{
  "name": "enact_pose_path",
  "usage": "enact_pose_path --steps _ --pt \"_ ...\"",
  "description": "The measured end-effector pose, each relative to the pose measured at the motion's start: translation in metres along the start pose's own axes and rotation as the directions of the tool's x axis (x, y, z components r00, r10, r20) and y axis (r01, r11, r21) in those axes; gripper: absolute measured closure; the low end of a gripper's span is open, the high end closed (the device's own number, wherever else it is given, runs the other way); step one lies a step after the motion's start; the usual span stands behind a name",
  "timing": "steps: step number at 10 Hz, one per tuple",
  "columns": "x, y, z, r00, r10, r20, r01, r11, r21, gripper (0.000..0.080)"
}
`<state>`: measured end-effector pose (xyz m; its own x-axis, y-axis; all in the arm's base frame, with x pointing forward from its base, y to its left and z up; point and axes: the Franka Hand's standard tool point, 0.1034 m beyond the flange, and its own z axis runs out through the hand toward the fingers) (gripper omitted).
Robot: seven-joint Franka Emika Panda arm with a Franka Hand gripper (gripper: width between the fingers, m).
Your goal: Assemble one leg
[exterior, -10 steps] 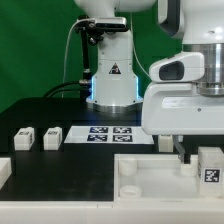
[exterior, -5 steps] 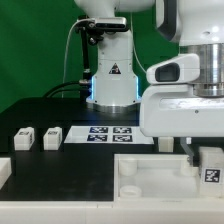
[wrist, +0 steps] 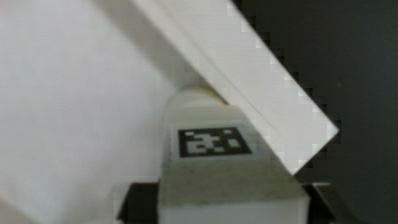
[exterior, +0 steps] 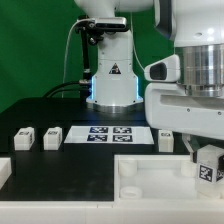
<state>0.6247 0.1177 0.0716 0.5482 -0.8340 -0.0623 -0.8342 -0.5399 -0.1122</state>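
While fingers [wrist: 139, 203] clamp the leg [wrist: 217, 165], gripper turns it about its upright axis.

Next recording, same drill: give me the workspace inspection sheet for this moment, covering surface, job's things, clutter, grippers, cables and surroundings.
Surface: black table; the marker board lies flat near the arm's base.
Job's things: one leg sits between the gripper's fingers, tag showing, over the large white tray-like piece; whether it touches that piece cannot be told. Three more legs stand in a row in the exterior view, two left of the marker board and one right of it.
Clutter: a white part at the exterior view's left edge, cut off.
Grippers: gripper shut on the leg; the wrist view shows the tag between the fingers.
Cables: a black cable beside the arm's base.
Surroundings: green backdrop.
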Motion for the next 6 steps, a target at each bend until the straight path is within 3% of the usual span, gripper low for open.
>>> enact_pose_path --steps 2,6 --pt "-0.0012 0.0 0.0027 0.976 0.218 0.026 -0.218 0.976 0.012 0.0501" --pt "-0.005 -0.0026 0.0037 0.794 0.604 0.075 -0.606 0.796 0.004 0.0503"
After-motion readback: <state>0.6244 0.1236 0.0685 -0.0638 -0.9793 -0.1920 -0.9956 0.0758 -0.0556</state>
